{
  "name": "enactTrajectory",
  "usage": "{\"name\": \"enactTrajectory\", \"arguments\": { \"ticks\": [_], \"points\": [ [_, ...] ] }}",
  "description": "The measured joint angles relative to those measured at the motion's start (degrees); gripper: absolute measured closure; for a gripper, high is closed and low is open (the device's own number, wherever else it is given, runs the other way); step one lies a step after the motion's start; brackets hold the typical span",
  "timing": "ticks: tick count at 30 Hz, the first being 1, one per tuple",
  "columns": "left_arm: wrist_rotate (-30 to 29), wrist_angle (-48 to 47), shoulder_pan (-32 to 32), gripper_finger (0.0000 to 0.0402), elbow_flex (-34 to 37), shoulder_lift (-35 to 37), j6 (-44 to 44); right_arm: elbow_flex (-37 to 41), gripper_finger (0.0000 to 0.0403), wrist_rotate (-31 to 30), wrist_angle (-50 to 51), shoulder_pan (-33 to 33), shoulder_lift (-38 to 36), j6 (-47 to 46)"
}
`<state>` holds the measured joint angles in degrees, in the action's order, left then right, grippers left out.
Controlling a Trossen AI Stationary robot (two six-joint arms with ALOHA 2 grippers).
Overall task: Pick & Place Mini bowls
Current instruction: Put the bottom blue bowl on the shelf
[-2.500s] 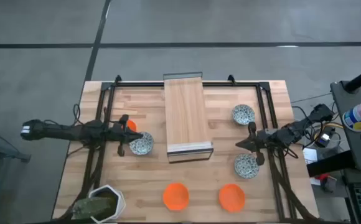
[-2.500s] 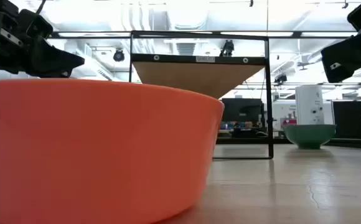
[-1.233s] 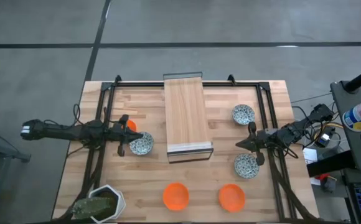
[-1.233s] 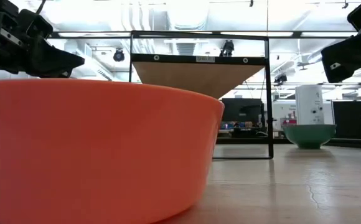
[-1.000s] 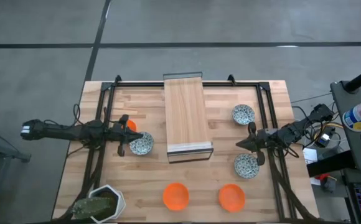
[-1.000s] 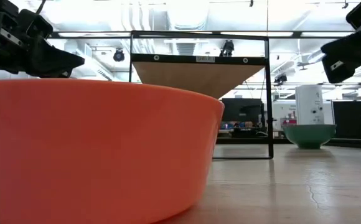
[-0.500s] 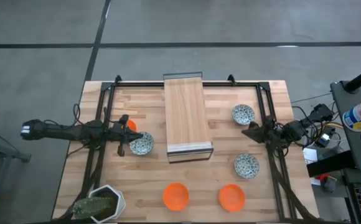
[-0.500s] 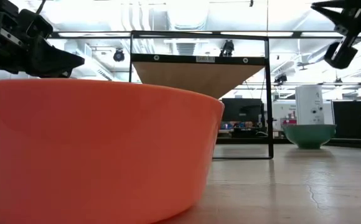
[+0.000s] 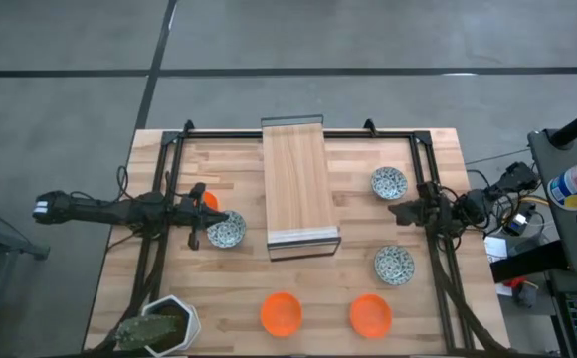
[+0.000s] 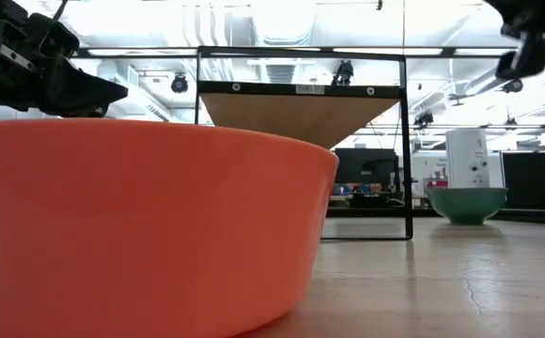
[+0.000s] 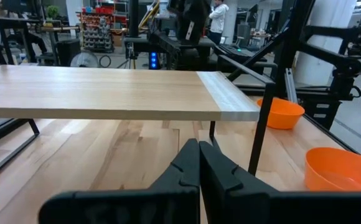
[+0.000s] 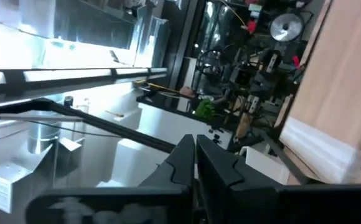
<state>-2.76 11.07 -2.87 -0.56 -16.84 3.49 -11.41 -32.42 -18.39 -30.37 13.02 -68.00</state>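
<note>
Table (image 9: 239, 288) was light wood w/ a raised wooden shelf (image 9: 296, 179) on a black frame down the middle. Left gripper (image 9: 195, 239) sat over the left half, tips just by the rim of a blue-patterned mini bowl (image 9: 228, 230); from overhead couldn't tell if they touched. In the left wrist view its fingers (image 11: 190, 167) were pressed together, nothing between them, pointed at the shelf edge. An orange mini bowl (image 9: 207, 201) lay just behind that arm, partly hidden by it.

Right gripper (image 9: 396, 211) hung on the right side, between the far blue-patterned bowl (image 9: 389, 183) and the near blue-patterned bowl (image 9: 394, 264), apart from both. Right wrist view showed its fingers (image 12: 187, 158) closed tight, empty, camera tilted toward the room and the shelf's side. In the low view it was up high at the top right corner (image 10: 524, 47), clear of the table.

Two more orange bowls sat along the front: one near centre (image 9: 281, 312), one to its right (image 9: 370, 314), well apart. Front-centre one filled the lower left of the low view (image 10: 150, 230). White angular pot w/ a plant (image 9: 164, 324) stood at the front left corner.
</note>
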Motion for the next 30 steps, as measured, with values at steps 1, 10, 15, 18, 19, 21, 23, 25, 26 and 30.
{"name": "enactTrajectory", "arguments": {
  "ticks": [1, 10, 15, 18, 19, 21, 23, 25, 26, 30],
  "points": [
    [0.0, -0.1, 0.0, 0.0401, 0.0, 0.0, 0.0, -2.2, 0.0375, 0.7, 2.2, 0.0, 1.9, 0.6],
    [-0.2, 1.2, 0.0, 0.0401, 0.0, 0.0, 9.4, -26.1, 0.0288, 10.3, 41.4, 0.0, 20.5, -5.4],
    [5.0, 5.5, -0.1, 0.0401, 0.0, 0.0, 36.7, -38.4, 0.0247, 15.2, 63.5, 0.0, 27.9, -9.0],
    [5.2, 7.6, -0.1, 0.0401, 0.0, 0.0, 47.9, -43.9, 0.0245, 16.5, 76.0, 0.0, 31.5, -9.3],
    [5.2, 7.9, -0.1, 0.0401, 0.0, 0.0, 50.3, -45.3, 0.0246, 17.4, 78.8, 0.0, 32.6, -8.7],
    [5.2, 8.0, -0.1, 0.0401, 0.0, 0.0, 54.2, -47.3, 0.025, 18.3, 82.8, 0.0, 34.4, -6.3],
    [4.9, 8.0, -0.1, 0.0401, 0.0, 0.0, 56.8, -47.8, 0.0253, 19.0, 86.8, 0.0, 36.1, -5.3],
    [4.7, 8.1, -0.1, 0.0401, 0.0, 0.0, 60.3, -47.8, 0.0255, 19.7, 90.2, 0.0, 37.3, -4.0],
    [4.7, 8.4, -0.1, 0.0401, 0.0, 0.0, 62.1, -47.4, 0.0257, 19.9, 90.8, 0.0, 37.7, -3.6],
    [4.1, 8.3, -0.1, 0.0401, 0.0, 0.0, 65.2, -43.8, 0.0261, 20.7, 90.9, -0.1, 39.3, -2.1]
  ]
}}
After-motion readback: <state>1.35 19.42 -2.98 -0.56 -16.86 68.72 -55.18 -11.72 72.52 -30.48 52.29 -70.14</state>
